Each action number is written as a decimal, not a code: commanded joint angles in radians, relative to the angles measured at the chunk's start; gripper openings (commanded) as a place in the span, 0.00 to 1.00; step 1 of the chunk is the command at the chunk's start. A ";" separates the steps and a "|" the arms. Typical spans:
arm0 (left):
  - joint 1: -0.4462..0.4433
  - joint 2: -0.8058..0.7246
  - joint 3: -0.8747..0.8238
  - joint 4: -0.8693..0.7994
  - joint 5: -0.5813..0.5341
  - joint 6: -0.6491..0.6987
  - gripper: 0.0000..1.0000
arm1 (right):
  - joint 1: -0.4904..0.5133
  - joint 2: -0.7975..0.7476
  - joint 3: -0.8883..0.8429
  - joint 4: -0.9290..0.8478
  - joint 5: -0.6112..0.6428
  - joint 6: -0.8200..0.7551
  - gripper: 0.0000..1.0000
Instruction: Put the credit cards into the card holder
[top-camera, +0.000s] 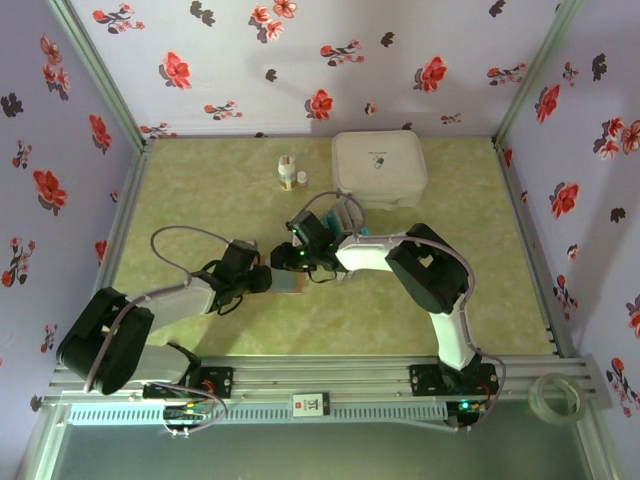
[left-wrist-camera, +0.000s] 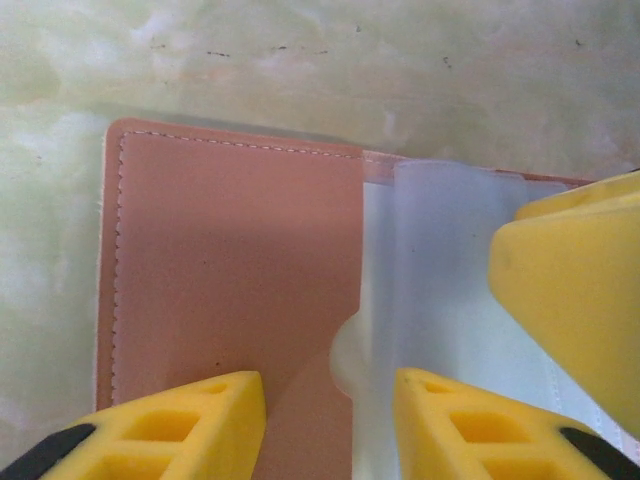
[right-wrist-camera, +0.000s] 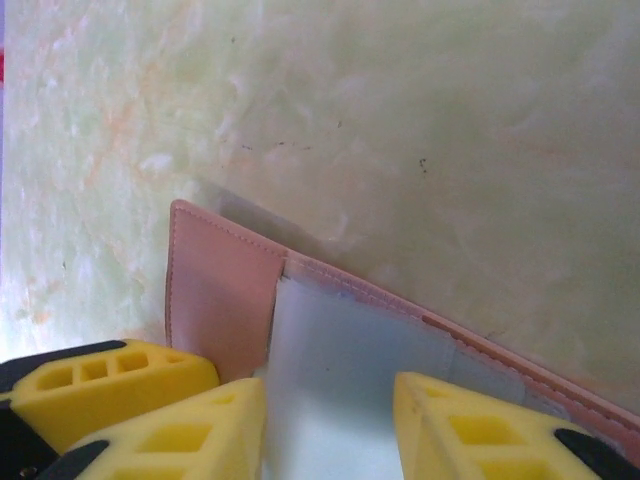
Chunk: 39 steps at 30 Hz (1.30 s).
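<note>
- The holder (top-camera: 289, 283) lies open on the surface (top-camera: 200, 190), between the 2 arms.
- Left gripper (left-wrist-camera: 330, 400): fingers spread, straddling the pocket (left-wrist-camera: 440, 260) edge, likely to pin the holder flat.
- Right gripper (right-wrist-camera: 330, 405): fingers apart over that grey pocket, pinching nothing I can see. It is probably there to feed a card in.
- Teal cards (top-camera: 360, 231) seem to lie near the box (top-camera: 378, 168).

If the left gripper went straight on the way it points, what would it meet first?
The open card holder, near the edge of its clear pocket; it looks very close, though depth is unclear.
</note>
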 joint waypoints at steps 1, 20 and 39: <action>-0.014 0.065 -0.028 -0.049 0.017 -0.006 0.40 | -0.015 -0.049 -0.006 -0.012 0.005 0.004 0.42; -0.019 0.078 -0.026 -0.040 0.015 -0.008 0.39 | -0.008 -0.077 -0.079 0.072 0.010 0.066 0.47; 0.096 -0.460 0.003 -0.274 -0.117 -0.129 0.74 | 0.050 0.024 0.049 0.182 -0.063 0.209 0.48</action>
